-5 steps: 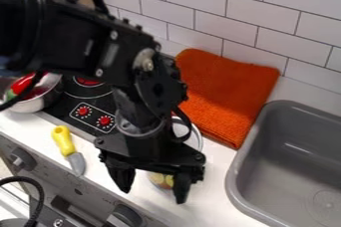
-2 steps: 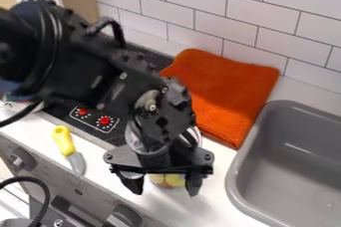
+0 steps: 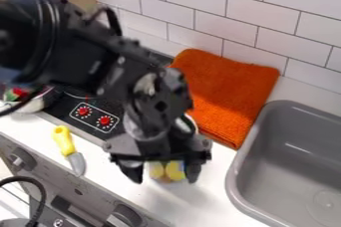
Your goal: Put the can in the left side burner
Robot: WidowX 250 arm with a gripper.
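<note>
Arm (image 3: 73, 52) pose: slanting in from ten o'clock, bent down, with gripper (image 3: 164, 177) toward six. Fingers (image 3: 194, 169) apart, on either side of can (image 3: 174, 171); contact unclear. Can: upright on counter (image 3: 216, 191), at four o'clock from stove (image 3: 93, 115), nine from sink (image 3: 234, 171); partly hidden, yellow patches low down.

Can pass over bare white counter (image 3: 103, 172) between knife (image 3: 65, 141) and can (image 3: 166, 170), and again between can and sink (image 3: 234, 176). Meets folded orange towel (image 3: 223, 94) on the far side, pot (image 3: 28, 105) far left.
</note>
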